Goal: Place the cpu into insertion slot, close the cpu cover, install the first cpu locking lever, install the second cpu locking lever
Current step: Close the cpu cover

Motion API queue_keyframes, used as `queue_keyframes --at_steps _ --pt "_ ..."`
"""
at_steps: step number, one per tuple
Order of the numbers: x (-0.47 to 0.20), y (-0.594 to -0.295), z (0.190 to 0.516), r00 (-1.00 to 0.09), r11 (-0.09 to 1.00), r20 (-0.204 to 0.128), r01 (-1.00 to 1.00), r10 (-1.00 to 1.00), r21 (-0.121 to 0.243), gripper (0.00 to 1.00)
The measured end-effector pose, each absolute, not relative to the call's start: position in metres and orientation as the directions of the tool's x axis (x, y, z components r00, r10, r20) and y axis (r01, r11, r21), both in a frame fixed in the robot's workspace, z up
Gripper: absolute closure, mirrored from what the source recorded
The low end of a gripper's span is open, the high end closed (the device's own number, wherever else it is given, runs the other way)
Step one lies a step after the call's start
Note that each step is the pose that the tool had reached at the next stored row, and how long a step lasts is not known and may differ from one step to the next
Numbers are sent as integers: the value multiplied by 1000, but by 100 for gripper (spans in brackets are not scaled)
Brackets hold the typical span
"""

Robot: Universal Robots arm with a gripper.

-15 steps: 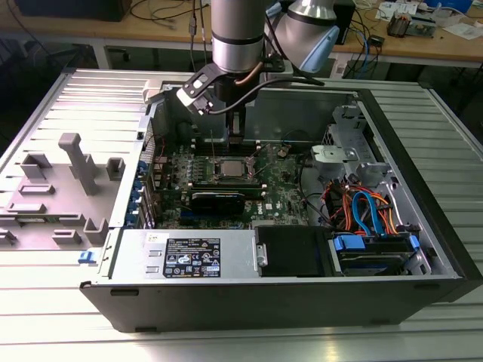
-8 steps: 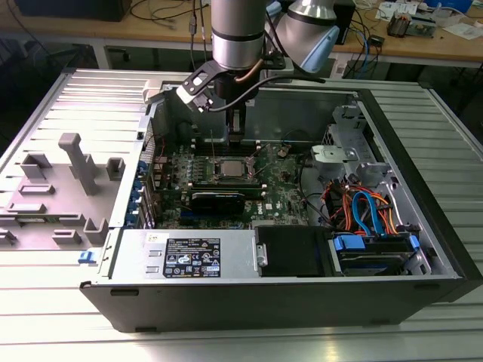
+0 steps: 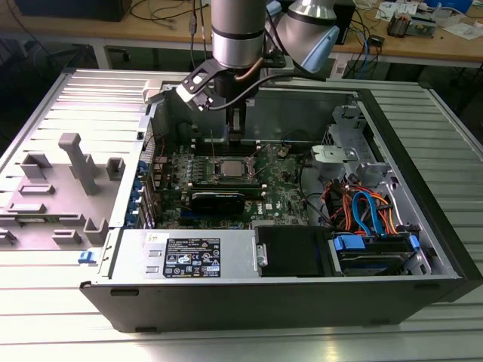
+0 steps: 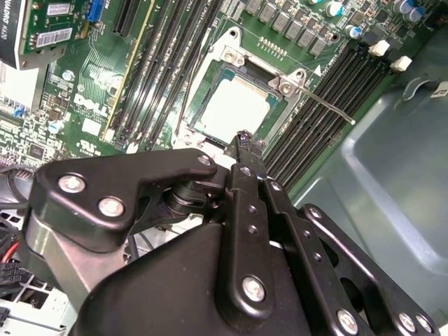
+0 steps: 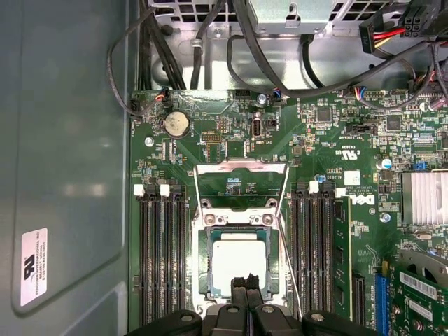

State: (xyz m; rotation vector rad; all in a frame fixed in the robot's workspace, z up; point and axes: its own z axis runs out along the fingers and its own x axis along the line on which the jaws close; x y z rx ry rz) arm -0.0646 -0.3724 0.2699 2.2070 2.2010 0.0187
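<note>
The silver-topped cpu [image 5: 239, 262] [image 4: 234, 105] [image 3: 229, 168] lies flat inside the insertion slot [image 5: 204, 269] [image 4: 198, 98] on the green motherboard. The cpu cover [image 5: 241, 168] stands swung up, hinged at one side of the slot, and board shows through its square opening. A thin locking lever [image 4: 329, 108] [image 5: 291, 276] juts out unlatched beside the slot. My gripper [image 5: 246, 281] [image 4: 245, 138] [image 3: 235, 137] hovers over the chip's middle. Its black fingers are pressed together and hold nothing. Whether the tips touch the chip cannot be told.
Long black memory slots [image 5: 162, 259] [image 5: 315, 259] flank the socket on both sides. The grey case wall [image 5: 66, 154] runs close by. Cable bundles [image 5: 210, 42] and a drive cage [image 3: 347, 151] sit nearby. A black graphics card [image 3: 217, 199] lies near the socket.
</note>
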Motion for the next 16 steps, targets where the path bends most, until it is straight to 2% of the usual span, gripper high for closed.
queue_keyframes --at_steps 16 --pt "-58 -372 280 3 -3 -9 1000 1000 26 89"
